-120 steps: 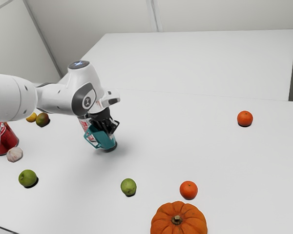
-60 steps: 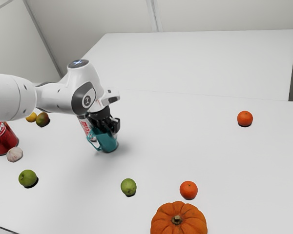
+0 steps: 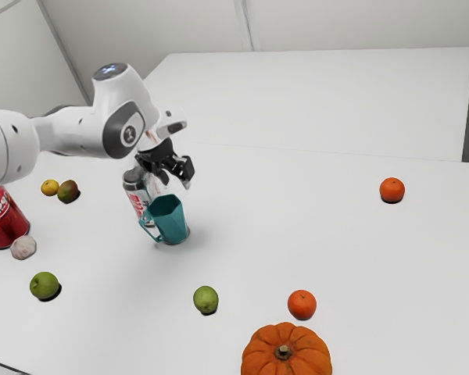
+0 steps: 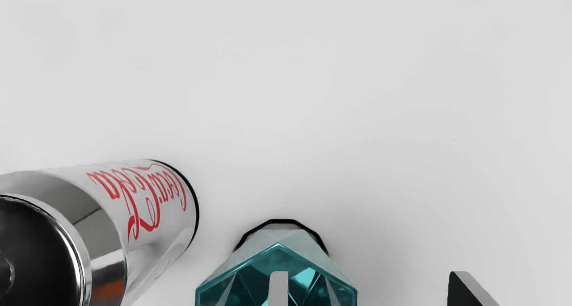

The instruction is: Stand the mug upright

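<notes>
One mug, standing upright: base down on the table, mouth up, handle out toward the exterior view's left. That was the state the task asked for, so I read the goal as met; whether the arm put it that way, one moment couldn't tell. Gripper was open and empty, held above the mug. In the wrist view one finger overlapped the mug's mouth and the other was out past the rim over bare table, with a wide gap between them. Neither pinched anything. Silver cola can stood upright just beside the mug, with a strip of table between their bases in the wrist view. Other items, red can, garlic and pumpkin, sat well apart from it and didn't matter. Left to do: nothing on the mug itself, by my judgement; no regrip or turn called for. At most, the hand needed to end up clear. Only real risk I saw was a finger catching the rim or the can if the hand dropped or swung sideways, since a tip could have toppled a good result.
</notes>
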Robot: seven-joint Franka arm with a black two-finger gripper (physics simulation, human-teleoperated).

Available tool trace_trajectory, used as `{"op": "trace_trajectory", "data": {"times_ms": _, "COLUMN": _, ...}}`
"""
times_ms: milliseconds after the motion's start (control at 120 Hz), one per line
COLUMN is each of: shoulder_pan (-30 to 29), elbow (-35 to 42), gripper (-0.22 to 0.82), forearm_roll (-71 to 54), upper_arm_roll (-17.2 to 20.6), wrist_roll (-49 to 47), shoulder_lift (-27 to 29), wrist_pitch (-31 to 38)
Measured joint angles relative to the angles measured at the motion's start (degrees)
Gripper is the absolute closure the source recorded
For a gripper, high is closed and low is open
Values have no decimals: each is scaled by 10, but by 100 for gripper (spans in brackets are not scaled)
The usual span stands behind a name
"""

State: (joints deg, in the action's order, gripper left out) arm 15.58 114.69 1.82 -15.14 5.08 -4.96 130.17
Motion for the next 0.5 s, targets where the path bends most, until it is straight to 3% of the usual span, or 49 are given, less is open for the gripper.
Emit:
{"op": "trace_trajectory", "data": {"times_ms": 142, "shoulder_pan": -1, "elbow": -109, "gripper": 14, "forearm_roll": 1, "upper_arm_roll": 5, "wrist_roll": 0, "shoulder_lift": -29, "wrist_pitch": -57}}
{"op": "trace_trajectory", "data": {"times_ms": 267, "shoulder_pan": -6, "elbow": -220, "gripper": 8, "forearm_roll": 1, "upper_arm_roll": 8, "wrist_roll": -1, "shoulder_lift": -72, "wrist_pitch": -148}}
{"op": "trace_trajectory", "data": {"times_ms": 500, "shoulder_pan": -7, "elbow": -257, "gripper": 3, "forearm_roll": 5, "upper_arm_roll": 7, "wrist_roll": -2, "shoulder_lift": -83, "wrist_pitch": -248}}
